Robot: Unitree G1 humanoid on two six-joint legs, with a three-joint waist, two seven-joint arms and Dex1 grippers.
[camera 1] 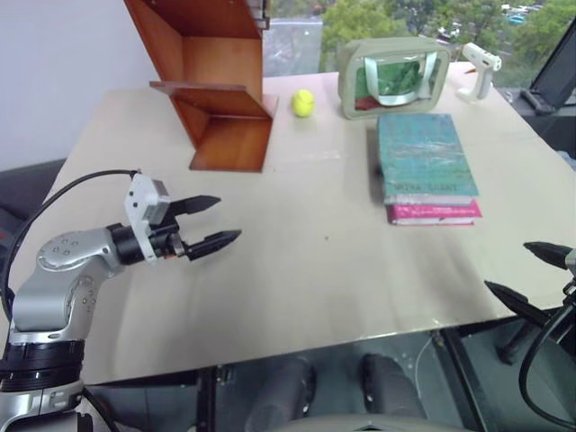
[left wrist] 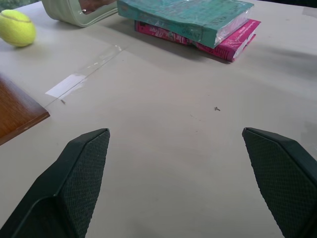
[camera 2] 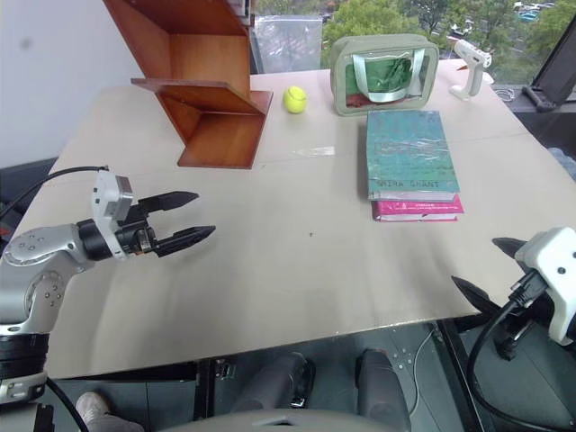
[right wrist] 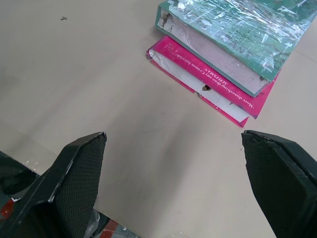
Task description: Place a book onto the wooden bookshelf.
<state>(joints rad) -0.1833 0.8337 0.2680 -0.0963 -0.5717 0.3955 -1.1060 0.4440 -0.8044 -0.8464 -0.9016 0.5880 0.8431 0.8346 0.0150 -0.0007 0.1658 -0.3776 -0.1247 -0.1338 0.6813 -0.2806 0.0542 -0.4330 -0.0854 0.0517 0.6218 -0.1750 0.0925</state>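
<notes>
You've got two books on the table (camera 1: 297, 270): one teal book (camera 1: 423, 155), one pink book (camera 1: 434, 213). One wooden bookshelf (camera 1: 211, 81), one tennis ball (camera 1: 302, 103), one clear pouch (camera 1: 394, 76), one glue gun (camera 1: 479, 68).

The thin teal-green book (camera 1: 424, 156) at upper right looks glossy; the reddish-brown bookshelf (camera 1: 216, 85) is smooth wood; the beige bench (camera 1: 297, 261) is matt.

Large thin teal-green book (camera 1: 423, 153) has a mottled glossy cover and pale page edges; the smaller book under it (camera 1: 435, 213) is bright pink. Slanted-board wooden bookshelf (camera 1: 216, 81) is reddish-brown. Ball (camera 1: 302, 103) yellow-green, pouch (camera 1: 393, 76) pale green, flat desk (camera 1: 297, 261) beige. End effector fingers (left wrist: 81, 168) black, cross-hatched.
</notes>
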